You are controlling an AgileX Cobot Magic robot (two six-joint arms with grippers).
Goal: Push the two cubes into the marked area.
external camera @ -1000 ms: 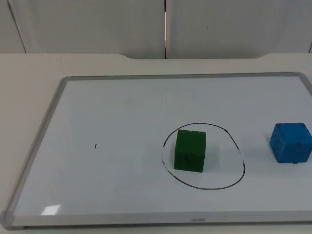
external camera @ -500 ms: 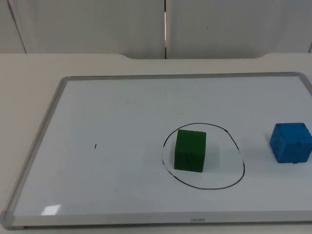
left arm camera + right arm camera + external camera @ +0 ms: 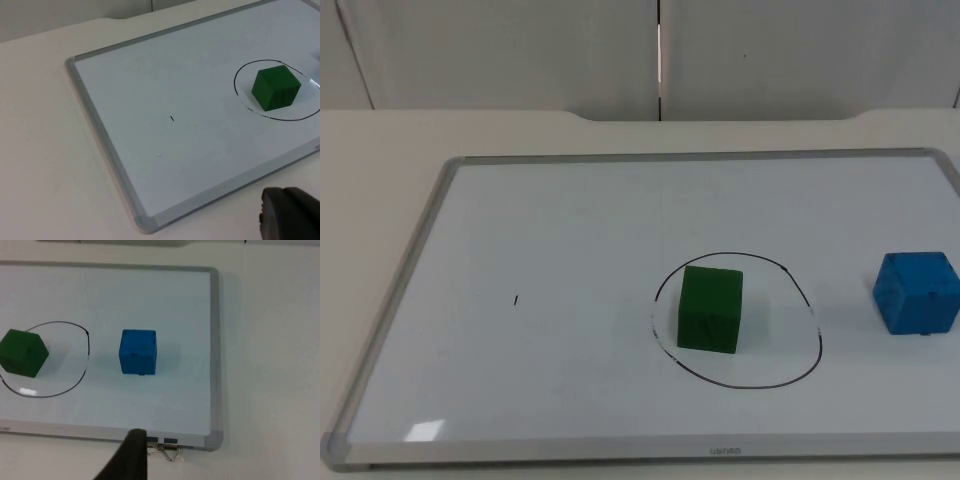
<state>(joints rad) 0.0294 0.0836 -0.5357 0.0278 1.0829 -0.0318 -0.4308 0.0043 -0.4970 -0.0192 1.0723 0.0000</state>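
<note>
Half the job looks done: the green cube (image 3: 710,309) sits inside the drawn ring (image 3: 814,330) on the whiteboard (image 3: 570,220), toward its left part. The blue cube (image 3: 917,292) stands well apart to the right of the ring, near the board's right edge, so it needs a leftward push. My right gripper (image 3: 131,456) hovers off the board's near edge, near two binder clips (image 3: 164,447); my left gripper (image 3: 290,215) waits off the near edge too. The left one's fingers are shut; I cannot tell how the right one's stand. Nothing lies between blue cube and ring.
</note>
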